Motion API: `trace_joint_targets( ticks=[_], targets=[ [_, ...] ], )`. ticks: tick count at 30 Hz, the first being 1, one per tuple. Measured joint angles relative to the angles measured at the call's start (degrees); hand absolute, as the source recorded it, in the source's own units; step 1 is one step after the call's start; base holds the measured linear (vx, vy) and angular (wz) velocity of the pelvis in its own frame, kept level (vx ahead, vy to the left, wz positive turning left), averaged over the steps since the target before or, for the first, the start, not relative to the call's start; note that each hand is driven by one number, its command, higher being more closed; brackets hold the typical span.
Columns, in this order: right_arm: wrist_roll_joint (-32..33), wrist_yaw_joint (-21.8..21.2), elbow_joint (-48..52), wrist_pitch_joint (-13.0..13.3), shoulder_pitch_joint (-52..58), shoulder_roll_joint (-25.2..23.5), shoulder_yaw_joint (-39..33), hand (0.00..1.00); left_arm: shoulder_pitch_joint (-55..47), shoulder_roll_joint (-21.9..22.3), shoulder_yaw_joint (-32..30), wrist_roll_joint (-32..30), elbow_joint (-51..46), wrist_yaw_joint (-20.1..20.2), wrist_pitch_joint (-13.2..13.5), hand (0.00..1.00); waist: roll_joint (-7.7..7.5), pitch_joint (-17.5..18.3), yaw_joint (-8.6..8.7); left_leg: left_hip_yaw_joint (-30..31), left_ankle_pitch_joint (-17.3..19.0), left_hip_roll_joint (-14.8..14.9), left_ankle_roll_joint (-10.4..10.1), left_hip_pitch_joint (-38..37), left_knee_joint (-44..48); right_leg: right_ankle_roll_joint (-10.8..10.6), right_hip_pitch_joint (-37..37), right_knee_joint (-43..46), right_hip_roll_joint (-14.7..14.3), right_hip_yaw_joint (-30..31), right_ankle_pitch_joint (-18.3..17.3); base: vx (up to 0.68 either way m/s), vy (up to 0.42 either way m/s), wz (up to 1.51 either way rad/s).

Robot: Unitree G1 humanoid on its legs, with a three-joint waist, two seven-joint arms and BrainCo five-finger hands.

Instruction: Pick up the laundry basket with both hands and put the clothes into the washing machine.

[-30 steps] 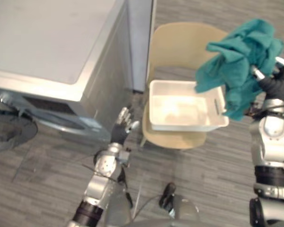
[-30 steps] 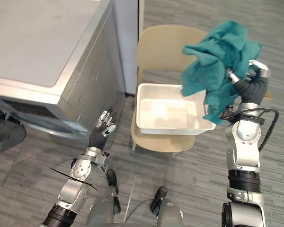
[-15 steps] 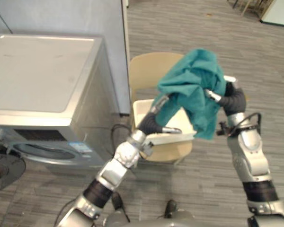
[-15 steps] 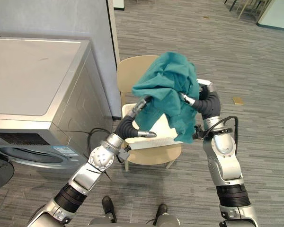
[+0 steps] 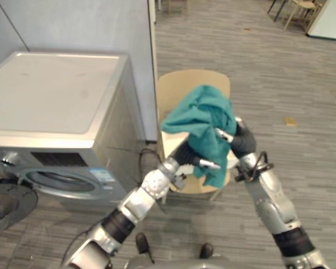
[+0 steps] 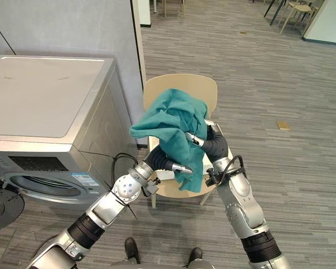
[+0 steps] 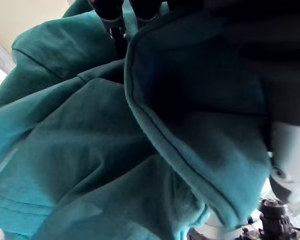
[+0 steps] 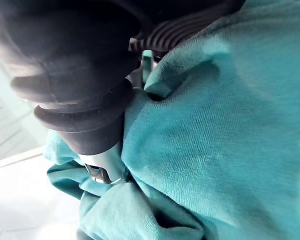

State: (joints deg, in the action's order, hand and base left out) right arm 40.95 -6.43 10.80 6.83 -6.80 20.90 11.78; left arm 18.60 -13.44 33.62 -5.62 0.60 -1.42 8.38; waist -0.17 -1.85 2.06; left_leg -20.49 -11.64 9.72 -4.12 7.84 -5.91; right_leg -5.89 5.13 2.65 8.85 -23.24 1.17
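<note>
Far out at 8 o'clock the round door [image 5: 4, 203] of the washing machine [image 6: 50, 95] hangs open, low and swung clear of the drum opening [image 5: 51, 180] on the front face. The machine fills the 9 to 10 o'clock side, its flat silver top bare. Its right-hand corner edge runs down close beside the chair [image 6: 182, 84], leaving only a narrow gap. Behind that gap, at 11 o'clock, the vertical edge of a blue-grey wall panel [image 6: 73, 28] drops to the floor.

The left hand [image 6: 161, 161] reaches in from 7 o'clock and goes up under the cloth [image 6: 171, 120] at the centre. It merely props the cloth and does not grip it. A sliver of the white laundry basket [image 5: 169, 138] shows on the chair seat behind the arm.

The cloth is held in the air over the basket and the seat, between both hands. It is teal, soft and bunched into thick folds at the top, with one long flap hanging down to about the front edge of the seat. The wrist views show a stitched hem along one fold.

The right hand [image 6: 214, 143] comes in from 5 o'clock and is buried in the cloth's right side; it grips the cloth.

From 1 to 5 o'clock the grey plank floor [image 6: 280, 78] lies open, with a small tan scrap [image 6: 283, 125] at 3 o'clock.
</note>
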Motion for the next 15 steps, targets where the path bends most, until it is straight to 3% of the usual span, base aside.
trace_joint_targets(
  ticks=[7,8,15],
  targets=[
    [4.0,0.0,0.0,-0.6,0.0,-1.5,3.0,1.0,0.0,1.8,-0.2,0.5,1.9,-1.4,-0.8,0.0,0.04,0.2,-0.04,0.2,0.0,0.0,0.0,0.1,0.0,0.1,0.0,0.0,0.0,-0.1,0.0,0.04,-0.014,0.0],
    [4.2,0.0,0.0,-0.7,0.0,-1.5,3.8,1.0,0.0,2.2,-0.1,0.9,2.3,-1.4,-1.1,1.0,0.04,0.2,-0.04,0.2,0.0,0.0,0.0,0.1,0.0,0.1,0.0,0.0,0.0,-0.1,0.0,0.04,-0.012,0.01],
    [5.8,0.0,0.1,-0.6,0.6,-2.1,5.7,1.0,0.0,2.2,-0.7,2.8,2.3,-2.6,-1.6,1.0,0.07,0.2,-0.09,0.3,0.0,-0.1,0.0,0.2,0.0,0.0,0.0,-0.1,0.0,-0.2,0.0,0.02,-0.007,0.01]
  ],
)
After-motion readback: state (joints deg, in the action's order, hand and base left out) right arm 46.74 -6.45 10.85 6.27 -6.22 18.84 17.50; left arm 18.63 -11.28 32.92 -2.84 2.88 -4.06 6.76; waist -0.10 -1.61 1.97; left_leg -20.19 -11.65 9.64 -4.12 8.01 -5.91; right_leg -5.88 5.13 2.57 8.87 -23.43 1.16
